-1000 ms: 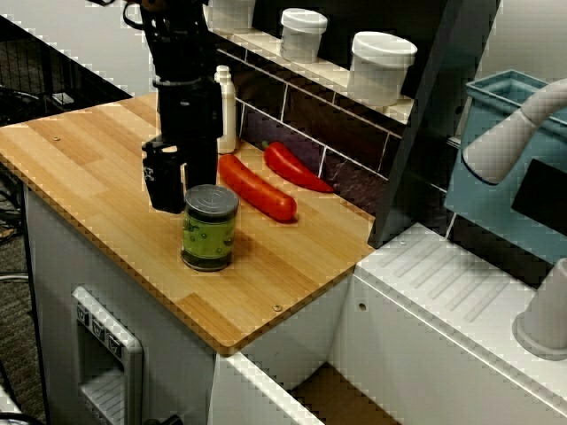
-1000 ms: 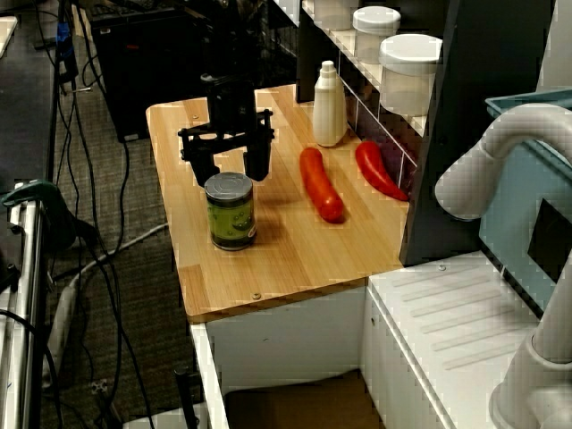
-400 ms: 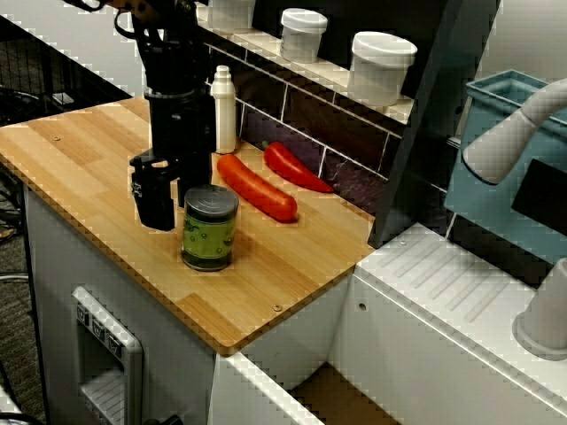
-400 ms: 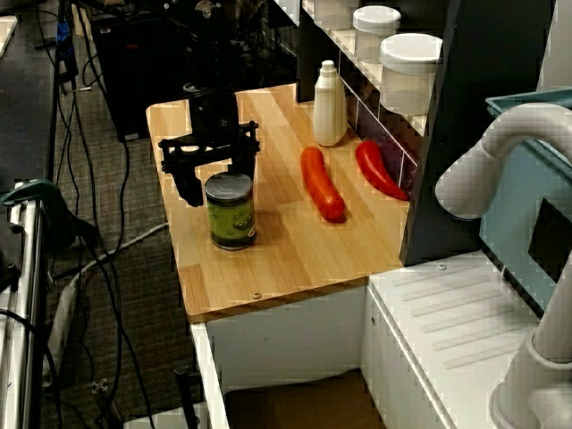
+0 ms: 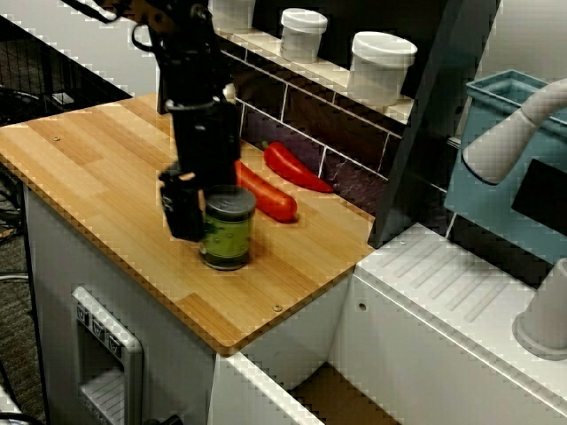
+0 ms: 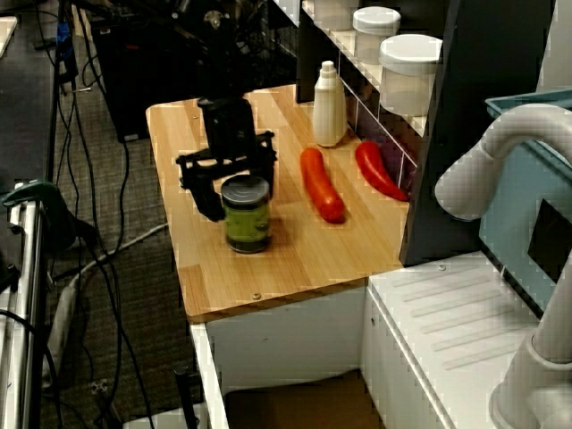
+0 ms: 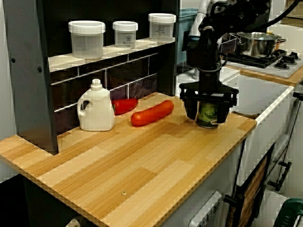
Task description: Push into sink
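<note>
while spread wide, gripper (image 6: 234, 188) straddles green can (image 6: 246, 214) w/ fingers (image 6: 211, 198) at its sides, on wood counter (image 6: 295, 255)

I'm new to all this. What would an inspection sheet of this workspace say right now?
Surface: wooden counter, bare at its far end.
Job's things: green can upright near the counter's front; sink beyond the counter's end, only partly in view.
Clutter: two red peppers, white bottle, three lidded jars on the shelf.
Grippers: gripper open, straddling the can.
Cables: several on the floor.
Surroundings: white drainboard, teal bin, pot.
</note>
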